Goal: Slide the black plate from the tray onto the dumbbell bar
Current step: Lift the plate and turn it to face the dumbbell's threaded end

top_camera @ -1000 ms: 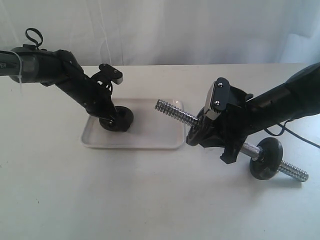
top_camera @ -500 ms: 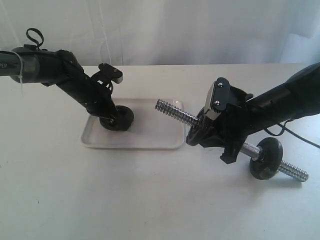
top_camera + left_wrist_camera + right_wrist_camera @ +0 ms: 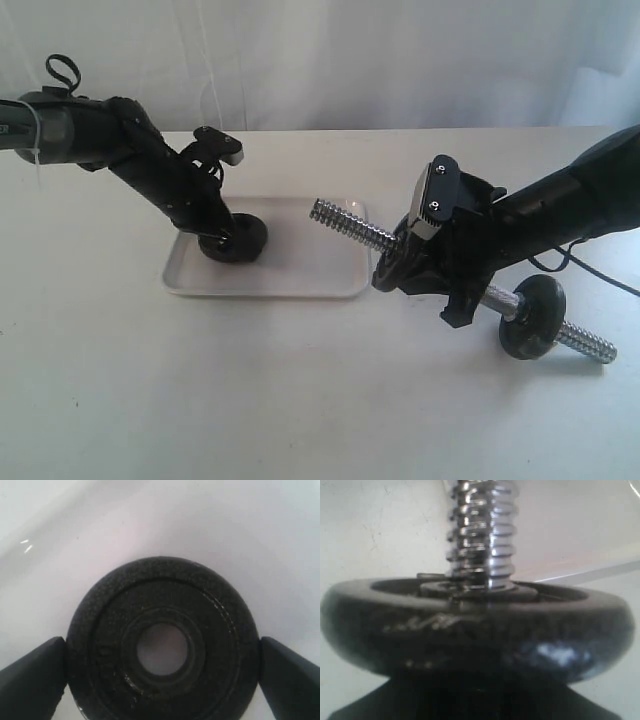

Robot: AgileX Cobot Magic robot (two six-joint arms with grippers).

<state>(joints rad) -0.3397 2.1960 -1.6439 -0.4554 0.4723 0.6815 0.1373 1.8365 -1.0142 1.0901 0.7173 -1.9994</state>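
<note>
Open air lay between the black plate [image 3: 243,240] in the tray [image 3: 260,292] and the bare threaded tip of the dumbbell bar [image 3: 350,224], which pointed toward the tray. Farther along the bar, a mounted disc [image 3: 390,271] and the right hand [image 3: 428,262] blocked passage. The fingers [image 3: 30,674] of the left hand [image 3: 226,246] flanked the plate. The near desk [image 3: 300,400] lay open.

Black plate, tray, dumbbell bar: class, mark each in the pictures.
black plate [image 3: 212,622], left wrist view, face beside hole
tray [image 3: 300,268], exterior view, bare floor
dumbbell bar [image 3: 350,224], exterior view, free threaded end
</note>
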